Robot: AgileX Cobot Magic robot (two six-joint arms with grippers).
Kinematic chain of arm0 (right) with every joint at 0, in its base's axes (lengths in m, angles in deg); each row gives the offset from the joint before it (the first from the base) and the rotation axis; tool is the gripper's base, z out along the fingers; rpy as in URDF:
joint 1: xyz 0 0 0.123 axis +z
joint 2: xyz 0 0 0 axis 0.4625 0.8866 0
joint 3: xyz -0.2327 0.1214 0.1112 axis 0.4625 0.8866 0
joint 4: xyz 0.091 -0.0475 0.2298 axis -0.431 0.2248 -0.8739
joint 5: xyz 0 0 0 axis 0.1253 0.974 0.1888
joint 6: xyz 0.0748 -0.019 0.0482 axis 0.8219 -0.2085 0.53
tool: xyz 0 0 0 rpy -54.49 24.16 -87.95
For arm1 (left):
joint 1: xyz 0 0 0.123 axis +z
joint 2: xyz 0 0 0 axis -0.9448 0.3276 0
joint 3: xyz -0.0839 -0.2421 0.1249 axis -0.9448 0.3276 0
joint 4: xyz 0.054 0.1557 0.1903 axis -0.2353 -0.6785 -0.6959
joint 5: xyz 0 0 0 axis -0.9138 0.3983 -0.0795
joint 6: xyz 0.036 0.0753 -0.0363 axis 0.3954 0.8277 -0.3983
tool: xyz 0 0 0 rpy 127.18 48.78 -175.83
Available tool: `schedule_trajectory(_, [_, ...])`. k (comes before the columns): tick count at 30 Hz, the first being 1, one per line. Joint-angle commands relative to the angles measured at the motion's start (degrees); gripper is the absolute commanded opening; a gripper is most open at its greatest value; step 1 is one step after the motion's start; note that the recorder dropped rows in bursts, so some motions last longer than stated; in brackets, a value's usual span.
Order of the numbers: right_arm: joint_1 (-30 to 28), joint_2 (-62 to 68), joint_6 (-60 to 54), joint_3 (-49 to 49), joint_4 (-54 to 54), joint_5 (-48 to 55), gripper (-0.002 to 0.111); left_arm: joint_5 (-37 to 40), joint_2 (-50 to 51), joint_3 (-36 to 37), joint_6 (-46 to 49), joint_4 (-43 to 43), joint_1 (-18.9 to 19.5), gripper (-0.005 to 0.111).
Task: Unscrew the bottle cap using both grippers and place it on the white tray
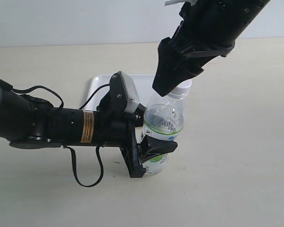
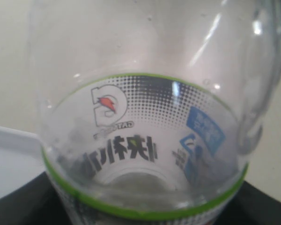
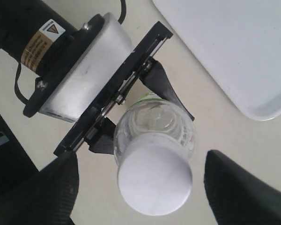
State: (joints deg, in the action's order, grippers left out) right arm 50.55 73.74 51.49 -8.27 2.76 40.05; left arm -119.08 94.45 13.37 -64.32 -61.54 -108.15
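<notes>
The clear bottle (image 1: 163,120) with its green, white and blue label is held upright above the table, and my left gripper (image 1: 154,153) is shut on its lower body. Up close, the bottle (image 2: 145,131) fills the left wrist view. The white cap (image 1: 182,88) sits on the neck. My right gripper (image 1: 173,85) hangs just over it, open. In the right wrist view the cap (image 3: 154,180) lies between the two black fingers (image 3: 54,190), apart from both. The white tray (image 1: 97,85) lies behind the bottle, partly hidden by the left arm.
The tray (image 3: 234,51) has a rounded corner close to the bottle. A black cable (image 1: 85,175) loops off the left arm onto the table. The left arm's grey module (image 1: 128,92) stands right beside the bottle's shoulder.
</notes>
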Motion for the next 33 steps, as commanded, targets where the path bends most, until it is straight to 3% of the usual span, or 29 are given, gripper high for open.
schedule_trajectory(1, [0.1, -0.2, 0.3, -0.4, 2.7, -0.3, 0.071, 0.1, -0.3, 0.4, -0.2, -0.1, 0.2, 0.000])
schedule_trajectory(33, [0.1, -0.1, 0.1, -0.4, 3.5, -0.3, 0.064, -0.1, -0.3, 0.4, -0.2, 0.1, 0.2, 0.000])
